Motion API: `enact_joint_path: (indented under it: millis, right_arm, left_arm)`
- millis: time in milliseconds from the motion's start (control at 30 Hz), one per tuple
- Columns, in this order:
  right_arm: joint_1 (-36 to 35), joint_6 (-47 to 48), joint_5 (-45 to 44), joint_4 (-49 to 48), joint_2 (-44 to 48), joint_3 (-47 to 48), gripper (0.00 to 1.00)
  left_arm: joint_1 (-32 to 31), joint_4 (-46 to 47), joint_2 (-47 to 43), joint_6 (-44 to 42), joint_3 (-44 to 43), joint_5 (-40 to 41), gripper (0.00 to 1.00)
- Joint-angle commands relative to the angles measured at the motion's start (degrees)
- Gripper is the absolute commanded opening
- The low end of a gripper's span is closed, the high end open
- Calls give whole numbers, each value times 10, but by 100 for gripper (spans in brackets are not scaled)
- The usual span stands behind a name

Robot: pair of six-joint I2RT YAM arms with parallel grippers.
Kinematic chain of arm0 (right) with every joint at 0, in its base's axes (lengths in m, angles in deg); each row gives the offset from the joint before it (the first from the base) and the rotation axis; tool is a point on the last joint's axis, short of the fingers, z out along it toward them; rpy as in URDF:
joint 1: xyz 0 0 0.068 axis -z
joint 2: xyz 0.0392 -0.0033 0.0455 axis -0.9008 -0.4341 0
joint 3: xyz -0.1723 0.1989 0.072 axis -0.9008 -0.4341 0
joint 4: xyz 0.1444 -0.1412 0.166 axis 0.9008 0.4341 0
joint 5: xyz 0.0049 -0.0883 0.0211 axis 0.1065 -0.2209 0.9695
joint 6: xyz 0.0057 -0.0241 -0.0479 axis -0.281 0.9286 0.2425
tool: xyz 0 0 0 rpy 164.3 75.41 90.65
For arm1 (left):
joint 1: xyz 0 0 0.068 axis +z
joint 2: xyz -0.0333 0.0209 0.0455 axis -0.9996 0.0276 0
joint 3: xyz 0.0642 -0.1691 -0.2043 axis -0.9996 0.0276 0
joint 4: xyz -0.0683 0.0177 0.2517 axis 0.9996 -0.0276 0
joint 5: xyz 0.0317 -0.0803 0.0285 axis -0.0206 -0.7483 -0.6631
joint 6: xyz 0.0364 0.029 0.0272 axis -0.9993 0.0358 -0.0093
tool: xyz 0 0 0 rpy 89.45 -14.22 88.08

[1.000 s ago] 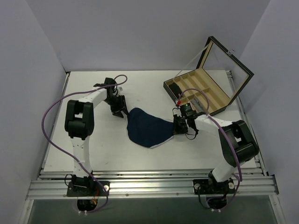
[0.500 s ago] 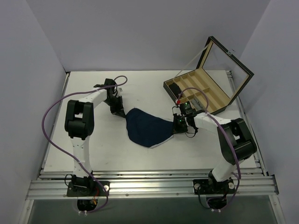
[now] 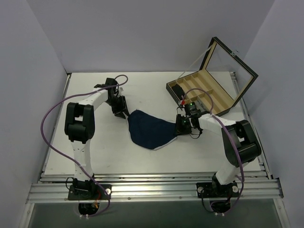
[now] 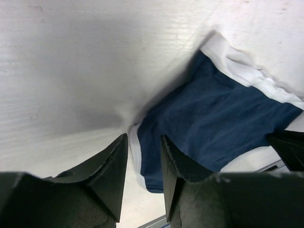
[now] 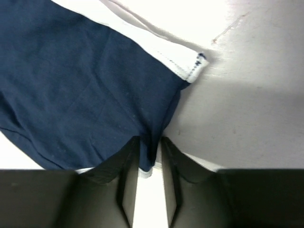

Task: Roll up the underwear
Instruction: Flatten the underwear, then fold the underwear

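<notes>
The dark navy-blue fabric underwear with thin white trim (image 3: pixel 149 130) lies spread flat at the middle of the white table (image 3: pixel 95 152). The left gripper (image 4: pixel 143 142) is open at the garment's trimmed corner at 10 o'clock. The right gripper (image 5: pixel 148 142) is open around bunched cloth at its 3 o'clock edge. At the table's 1 o'clock stands a dark wooden divided box (image 3: pixel 202 97), lid raised. A small black item (image 3: pixel 176 89) sits in its 9 o'clock end compartment.
</notes>
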Motion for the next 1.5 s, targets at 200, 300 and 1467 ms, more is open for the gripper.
enact_joint_path:
  millis: [200, 300, 1467]
  right_arm:
    - [6, -43, -33, 1, 4, -8, 31]
    - [6, -61, -55, -17, 13, -18, 27]
    - [35, -21, -93, 79, -9, 56, 0]
  left_arm:
    - [-18, 20, -74, 30, -21, -26, 42]
    - [-13, 10, -52, 16, -37, -15, 43]
    - [-20, 80, 32, -25, -5, -126, 11]
